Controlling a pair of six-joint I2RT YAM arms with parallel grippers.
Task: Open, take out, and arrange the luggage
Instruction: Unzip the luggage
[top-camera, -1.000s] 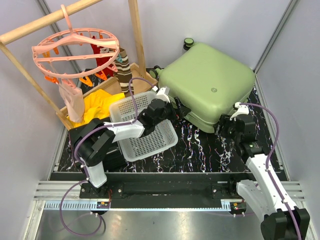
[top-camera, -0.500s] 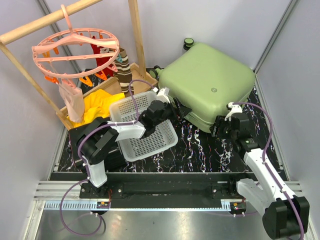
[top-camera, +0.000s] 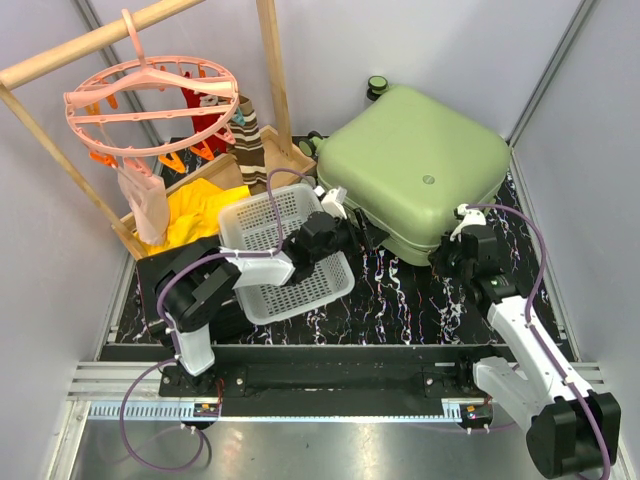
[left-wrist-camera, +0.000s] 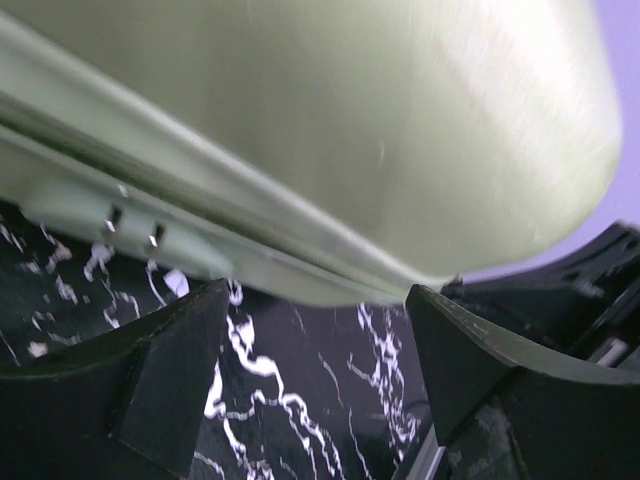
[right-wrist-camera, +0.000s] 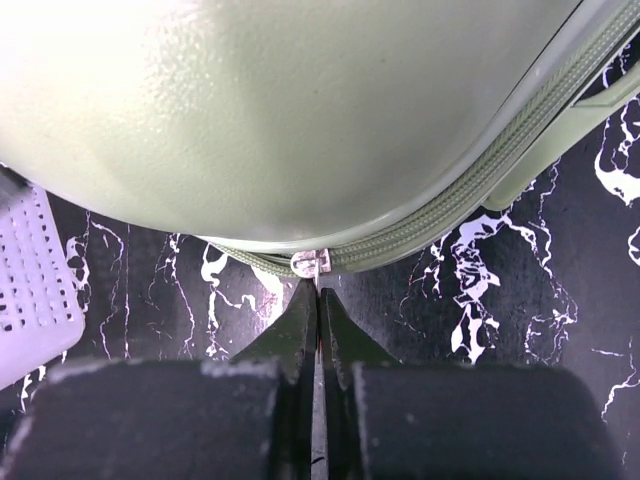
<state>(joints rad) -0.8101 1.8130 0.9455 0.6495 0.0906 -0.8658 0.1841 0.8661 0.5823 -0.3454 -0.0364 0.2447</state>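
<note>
The luggage (top-camera: 415, 170), a light-green hard shell with rounded corners, lies far right on the white-veined black tabletop (top-camera: 400, 300). The left gripper (left-wrist-camera: 320, 370) gapes beside it; the right gripper (right-wrist-camera: 317, 300) is clenched (tips at the metal zipper pull (right-wrist-camera: 310, 263)).

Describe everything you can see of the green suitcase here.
The luggage is a large light-green hard-shell case with rounded corners and a matte, faintly pebbled shell. It lies flat and closed at the back right of the black marbled table. A dark wheel shows at its far corner. A green zipper runs round the seam; its metal slider sits at the near corner, with the right gripper shut right beside it. The open left gripper faces its near-left edge.
</note>
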